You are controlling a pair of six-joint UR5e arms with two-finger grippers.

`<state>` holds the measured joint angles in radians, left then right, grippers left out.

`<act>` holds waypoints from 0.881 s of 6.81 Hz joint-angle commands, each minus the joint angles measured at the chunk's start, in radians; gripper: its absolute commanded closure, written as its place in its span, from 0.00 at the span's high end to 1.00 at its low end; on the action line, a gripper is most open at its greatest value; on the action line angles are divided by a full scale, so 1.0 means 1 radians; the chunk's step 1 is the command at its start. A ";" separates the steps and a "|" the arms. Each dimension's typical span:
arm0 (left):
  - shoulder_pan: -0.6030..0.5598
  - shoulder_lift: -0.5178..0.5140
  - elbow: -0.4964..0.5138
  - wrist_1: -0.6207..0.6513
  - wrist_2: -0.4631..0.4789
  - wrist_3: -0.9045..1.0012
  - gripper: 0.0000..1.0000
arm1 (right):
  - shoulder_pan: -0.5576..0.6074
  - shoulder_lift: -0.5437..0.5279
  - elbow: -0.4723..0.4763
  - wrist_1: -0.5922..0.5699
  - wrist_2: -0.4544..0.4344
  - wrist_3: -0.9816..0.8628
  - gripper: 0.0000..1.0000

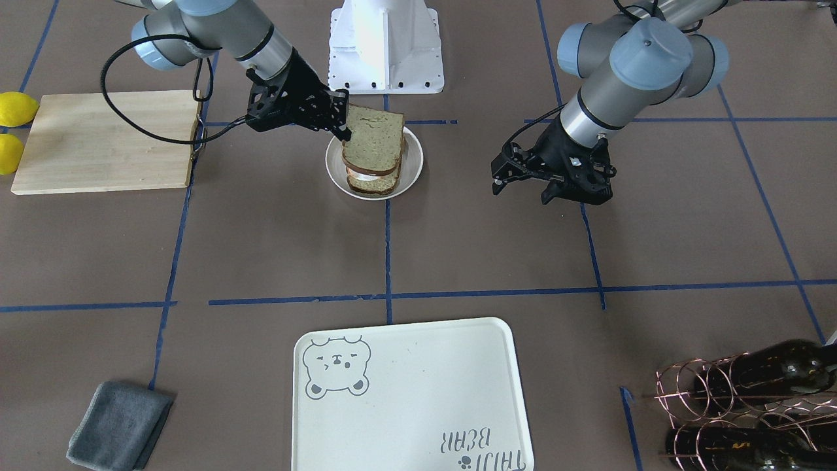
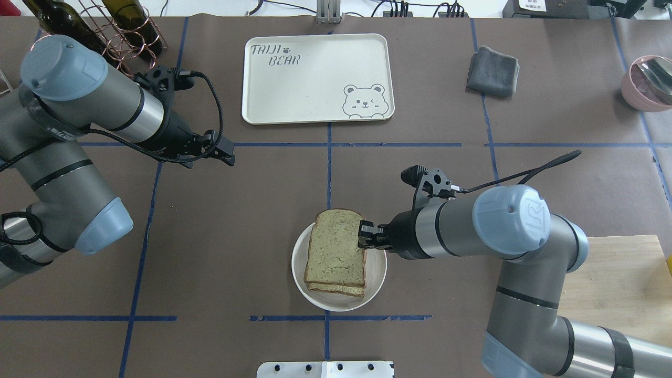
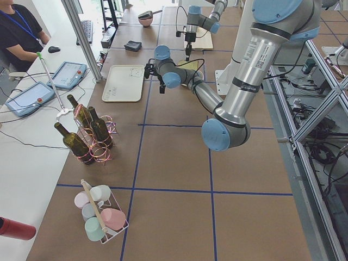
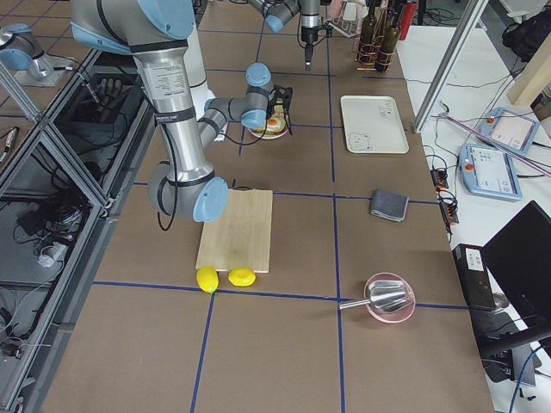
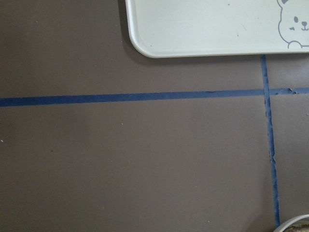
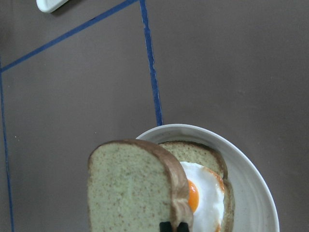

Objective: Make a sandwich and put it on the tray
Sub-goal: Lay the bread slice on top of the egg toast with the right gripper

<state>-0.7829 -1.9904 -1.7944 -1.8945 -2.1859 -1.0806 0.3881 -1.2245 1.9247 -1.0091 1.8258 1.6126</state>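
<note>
My right gripper (image 2: 363,239) is shut on the edge of the top bread slice (image 2: 336,247) and holds it tilted just above the small round white plate (image 2: 378,273). In the right wrist view the held slice (image 6: 130,188) hangs over the fried egg (image 6: 205,193), which lies on the bottom slice (image 6: 193,152). The front view shows the same gripper (image 1: 343,127) and slice (image 1: 374,140). The cream bear tray (image 2: 315,79) lies bare at the table's far side. My left gripper (image 2: 226,152) hovers open and empty near the tray's left corner.
A wooden cutting board (image 1: 104,140) with two lemons (image 1: 16,108) lies on my right. A grey cloth (image 2: 493,71) and a pink bowl (image 2: 648,84) are far right. A copper rack of wine bottles (image 2: 105,31) stands far left.
</note>
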 commanded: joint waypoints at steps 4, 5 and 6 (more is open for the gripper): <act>0.002 -0.001 0.003 0.000 0.000 -0.001 1.00 | -0.025 0.003 -0.044 -0.020 -0.054 -0.010 0.00; 0.002 -0.001 0.003 0.000 0.000 -0.001 1.00 | -0.025 0.006 -0.068 -0.017 -0.063 -0.010 0.00; 0.002 -0.001 0.004 -0.002 0.000 -0.001 1.00 | -0.025 0.006 -0.072 -0.019 -0.068 -0.008 0.00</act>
<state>-0.7810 -1.9911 -1.7916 -1.8949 -2.1859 -1.0815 0.3633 -1.2192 1.8642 -1.0275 1.7665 1.6043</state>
